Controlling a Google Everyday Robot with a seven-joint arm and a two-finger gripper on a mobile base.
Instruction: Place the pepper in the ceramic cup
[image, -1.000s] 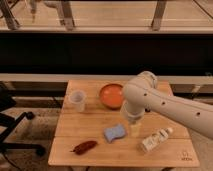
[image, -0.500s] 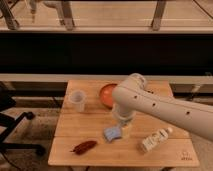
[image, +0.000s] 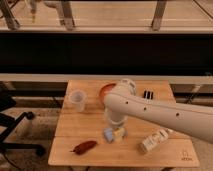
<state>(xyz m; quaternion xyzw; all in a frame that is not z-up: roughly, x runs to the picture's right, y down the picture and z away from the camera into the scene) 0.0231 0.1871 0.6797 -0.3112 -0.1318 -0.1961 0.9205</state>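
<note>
The dark red-brown pepper (image: 84, 147) lies on the wooden table (image: 95, 127) near its front left edge. The pale ceramic cup (image: 77, 100) stands upright at the table's left back part. My white arm comes in from the right and bends down over the table's middle. My gripper (image: 115, 131) hangs at its end well above the blue sponge (image: 109, 135), to the right of the pepper and well apart from it. The gripper is visible below the arm.
An orange bowl (image: 106, 90) sits at the back middle, partly hidden by my arm. A white bottle (image: 154, 140) lies on its side at the front right. A small black object (image: 147, 94) sits at the back right. A dark chair base (image: 17, 132) stands left of the table.
My arm has swung left across the table, from over the right side to over the middle. The gripper now sits over the blue sponge. The pepper and cup have not moved.
</note>
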